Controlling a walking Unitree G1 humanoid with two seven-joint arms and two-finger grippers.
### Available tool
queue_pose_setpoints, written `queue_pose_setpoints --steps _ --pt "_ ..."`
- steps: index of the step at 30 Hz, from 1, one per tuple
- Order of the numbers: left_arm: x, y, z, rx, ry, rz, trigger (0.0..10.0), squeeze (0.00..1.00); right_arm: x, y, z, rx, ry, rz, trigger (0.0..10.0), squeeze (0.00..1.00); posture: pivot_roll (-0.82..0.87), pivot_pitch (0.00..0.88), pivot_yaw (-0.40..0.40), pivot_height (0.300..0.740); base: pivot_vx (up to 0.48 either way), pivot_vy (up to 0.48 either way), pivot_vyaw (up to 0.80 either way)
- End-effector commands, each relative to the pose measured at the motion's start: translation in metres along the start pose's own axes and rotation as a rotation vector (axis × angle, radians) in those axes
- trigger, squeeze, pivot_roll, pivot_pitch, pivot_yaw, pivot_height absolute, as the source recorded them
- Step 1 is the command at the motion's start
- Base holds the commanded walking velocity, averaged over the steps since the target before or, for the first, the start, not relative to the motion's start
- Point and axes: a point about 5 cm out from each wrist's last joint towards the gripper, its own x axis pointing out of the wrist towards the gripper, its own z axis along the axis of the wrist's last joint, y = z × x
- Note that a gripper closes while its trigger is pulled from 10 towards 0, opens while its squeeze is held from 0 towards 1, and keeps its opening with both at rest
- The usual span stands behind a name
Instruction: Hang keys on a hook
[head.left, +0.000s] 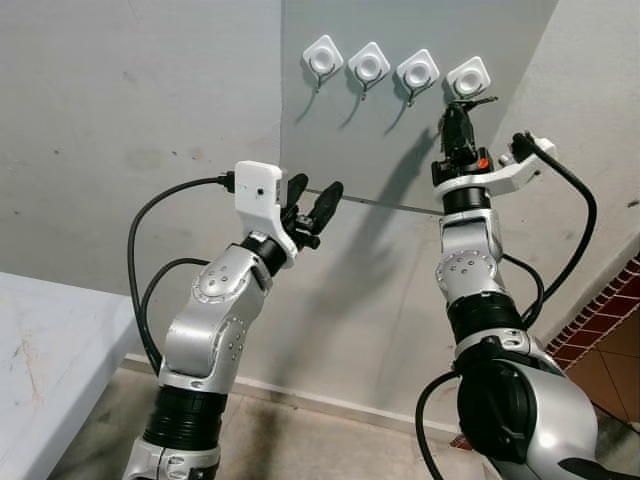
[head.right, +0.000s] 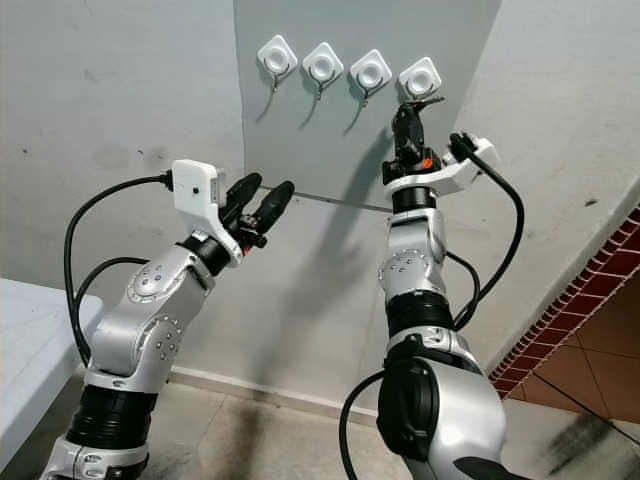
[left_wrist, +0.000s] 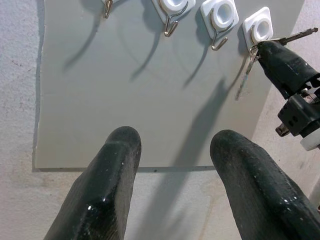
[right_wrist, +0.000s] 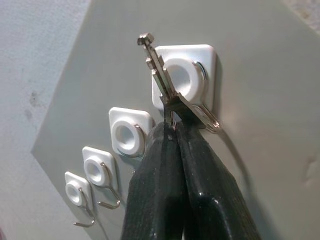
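Four white hooks sit in a row on a grey panel (head.left: 350, 140) on the wall. My right gripper (right_wrist: 172, 127) is raised to the rightmost hook (right_wrist: 185, 75) and is shut on the keys (right_wrist: 159, 75). One key sticks up past the hook's white base, and the key ring (right_wrist: 202, 114) lies against the base's lower corner. Whether the ring is over the wire cannot be told. In the left wrist view a second key (left_wrist: 247, 70) dangles below the right gripper (left_wrist: 282, 62). My left gripper (head.left: 318, 190) is open and holds nothing, level with the panel's lower edge.
The other three hooks (head.left: 368, 65) are bare. A white table (head.left: 50, 360) stands at the lower left. A red brick-tiled wall (head.left: 610, 310) runs along the lower right. The grey wall meets the floor below the arms.
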Motion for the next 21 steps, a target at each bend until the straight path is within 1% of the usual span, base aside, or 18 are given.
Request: queue_pose_setpoints --steps 1,8,10,21 --pt "0.0 -0.004 0.002 0.002 -0.003 -0.011 10.0 0.0 0.008 0.009 0.011 -0.011 -0.055 0.046 10.0 0.0 0.02 0.015 -0.057 0.74 0.0 0.0 0.0" --pt "0.0 -0.004 0.002 0.0 -0.003 -0.011 10.0 0.0 0.007 0.004 0.016 0.004 -0.092 0.011 10.0 0.0 0.02 0.015 -0.057 0.74 0.0 0.0 0.0" --pt "0.0 -0.003 0.001 0.0 -0.003 -0.011 10.0 0.0 0.006 0.004 0.018 0.012 -0.109 0.018 10.0 0.0 0.02 0.015 -0.057 0.74 0.0 0.0 0.0" --pt "0.0 -0.004 0.001 -0.001 -0.001 -0.014 10.0 0.0 0.002 -0.004 0.019 0.039 -0.125 -0.037 10.0 0.0 0.02 0.017 -0.055 0.74 0.0 0.0 0.0"
